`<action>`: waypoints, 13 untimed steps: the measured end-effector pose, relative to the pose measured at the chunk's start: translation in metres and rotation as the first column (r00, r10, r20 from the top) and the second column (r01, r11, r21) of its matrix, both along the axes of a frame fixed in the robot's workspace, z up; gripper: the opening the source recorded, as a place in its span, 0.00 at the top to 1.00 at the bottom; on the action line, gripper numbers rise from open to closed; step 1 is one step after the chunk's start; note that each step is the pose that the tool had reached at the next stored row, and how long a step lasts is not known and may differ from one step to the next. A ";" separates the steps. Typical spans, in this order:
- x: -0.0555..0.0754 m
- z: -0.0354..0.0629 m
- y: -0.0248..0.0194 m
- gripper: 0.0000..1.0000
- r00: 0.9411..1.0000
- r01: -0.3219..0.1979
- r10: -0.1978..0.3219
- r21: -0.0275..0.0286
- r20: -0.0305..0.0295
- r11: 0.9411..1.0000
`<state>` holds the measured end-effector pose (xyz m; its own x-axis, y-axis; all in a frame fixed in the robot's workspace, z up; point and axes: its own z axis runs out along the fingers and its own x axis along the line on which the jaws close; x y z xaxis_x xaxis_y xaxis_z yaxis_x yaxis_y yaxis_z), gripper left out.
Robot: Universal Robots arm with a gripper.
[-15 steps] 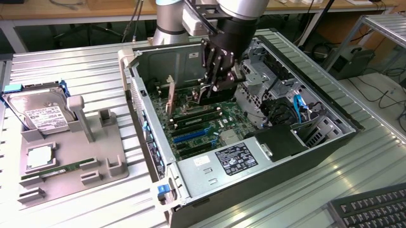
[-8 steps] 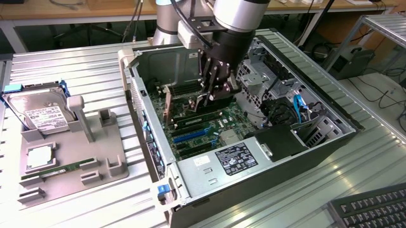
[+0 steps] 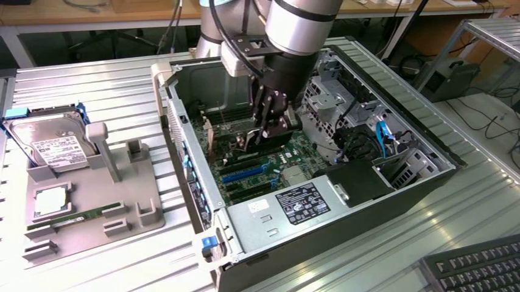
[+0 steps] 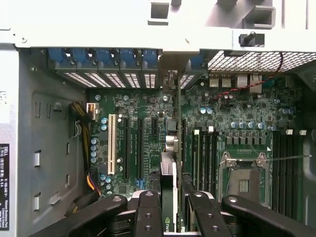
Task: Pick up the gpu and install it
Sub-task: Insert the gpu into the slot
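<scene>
1. One keyboard (image 3: 475,267), black, lies nearest the camera at the exterior view's lower right.
2. One grey holder tray (image 3: 85,201) at the exterior view's left carries one silver hard drive (image 3: 53,146), one processor chip (image 3: 50,202) and one memory stick (image 3: 77,217).
3. One open computer case (image 3: 325,182) lies on its side at centre, motherboard (image 4: 143,113) exposed.
4. One gripper (image 4: 170,207) reaches into the case, its fingers (image 4: 148,212) clamped on the one gpu (image 4: 168,185), held edge-on just above the expansion slots (image 4: 133,148).
5. One power supply (image 3: 301,204) sits at the near end of the case; blue cables (image 3: 382,134) lie toward the exterior view's right.
6. Ribbed aluminium tabletop (image 3: 106,85); wooden benches behind.
</scene>
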<state>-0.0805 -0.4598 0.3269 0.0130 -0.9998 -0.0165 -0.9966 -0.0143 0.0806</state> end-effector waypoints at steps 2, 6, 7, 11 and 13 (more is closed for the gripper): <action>-0.001 -0.0036 0.0000 0.74 1.000 0.000 0.000 0.000 0.000 1.000; -0.001 -0.0150 0.0000 0.74 1.000 0.000 0.000 0.000 0.000 1.000; -0.001 -0.0172 0.0000 0.74 1.000 0.000 0.000 0.000 0.000 1.000; -0.001 -0.0261 0.0000 0.74 1.000 0.006 -0.006 0.000 0.000 1.000; -0.002 -0.0300 0.0000 0.74 1.000 0.010 -0.010 0.000 0.000 1.000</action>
<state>-0.0827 -0.4598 0.2969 0.0033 -0.9999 -0.0166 -0.9967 -0.0046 0.0805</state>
